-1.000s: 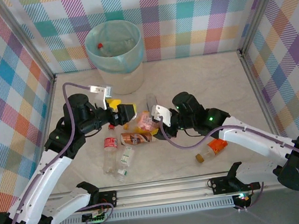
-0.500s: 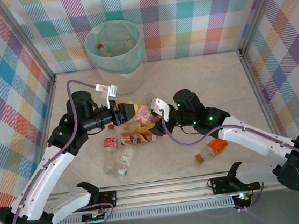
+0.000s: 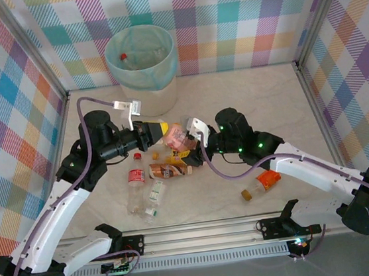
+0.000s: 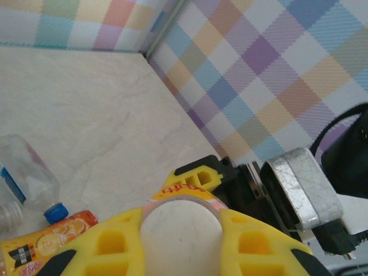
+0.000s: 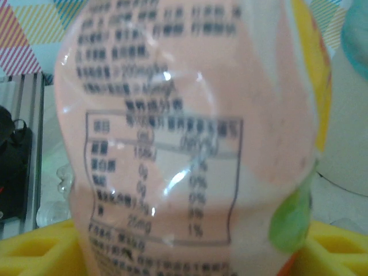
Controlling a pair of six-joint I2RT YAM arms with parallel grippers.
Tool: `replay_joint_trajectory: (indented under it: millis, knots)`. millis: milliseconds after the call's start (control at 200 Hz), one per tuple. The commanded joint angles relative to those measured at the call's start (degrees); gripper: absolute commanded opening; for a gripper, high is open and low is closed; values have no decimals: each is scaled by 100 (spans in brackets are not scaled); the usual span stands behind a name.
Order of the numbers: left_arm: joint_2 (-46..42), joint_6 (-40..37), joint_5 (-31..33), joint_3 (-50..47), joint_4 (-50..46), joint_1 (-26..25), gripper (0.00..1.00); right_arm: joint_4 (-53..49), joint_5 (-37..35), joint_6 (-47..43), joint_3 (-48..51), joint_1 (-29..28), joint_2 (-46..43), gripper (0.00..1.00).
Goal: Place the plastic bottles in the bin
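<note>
Now we clamp one pink-labelled bottle [image 3: 176,136] from the left only: base snug between left jaws, body between opening right jaws.

bin [image 3: 142,69]: back of table [image 3: 254,103], left of centre | middle bottle [image 3: 175,136]: before bin, between left gripper [image 3: 159,133] and right gripper [image 3: 187,141] | bottle cluster [image 3: 168,170]: just before it | lone bottle [image 3: 262,184]: right-front

Top external: high, behind the arm bases [image 3: 116,242], angled down across the table [image 3: 253,97] to the bin [image 3: 157,101] by the far wall [image 3: 224,13]; wide.
Left wrist: high, close behind its fingers [image 4: 109,244], facing the right wall [image 4: 276,69].
Right wrist: hard against the bottle [image 5: 184,144], blurred.
Shared: that bottle, all three views.
</note>
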State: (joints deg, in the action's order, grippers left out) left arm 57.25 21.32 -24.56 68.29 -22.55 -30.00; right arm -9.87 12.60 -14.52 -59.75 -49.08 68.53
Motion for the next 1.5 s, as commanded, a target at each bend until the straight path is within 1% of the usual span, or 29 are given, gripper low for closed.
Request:
replay_joint_trajectory:
  millis: [0,35,130,220,280,425,530,635,765,860,1010,1070,1215,1495]
  knots:
    - [124,181,846,492,117,-24,0,224,-242,2,-229,-5,-76,89]
    - [199,179,1006,648,43,-24,0,289,-431,-14,-254,-5,-77,94]
    - [443,54,1468,1206,-179,-15,0,430,-1060,-98,-413,-5,-53,100]
    - [735,-161,1955,1823,-358,-6,0,452,-1811,-226,-731,-5,86,100]
    - [980,-337,2303,2303,-486,10,0,538,-2190,-335,-952,8,178,100]
    - [1732,-897,3227,3562,-839,71,0,731,-2694,-536,-1495,125,459,100]
    - [2347,-1175,3732,4499,-1116,234,0,678,-2694,-616,-1907,213,656,100]
    - [2910,-1256,3879,5340,-1360,515,0,569,-2618,-613,-2239,254,842,100]
    - [3668,-1393,4082,6328,-1678,803,0,372,-2360,-554,-2512,286,1048,100]
    - [4267,-1668,4355,7061,-1912,896,0,313,-2145,-484,-2623,314,1207,100]
    - [5345,-2115,4751,8384,-2570,1000,0,316,-1833,-399,-2742,329,1501,100]
    - [5599,-2201,4791,8553,-2656,1052,0,321,-1713,-354,-2795,333,1609,100]
    - [5974,-2249,4752,8616,-2795,1178,0,308,-1535,-284,-2865,337,1791,100]
    - [6675,-2285,4249,8813,-3301,1251,0,236,-1443,-125,-2806,333,1970,100]
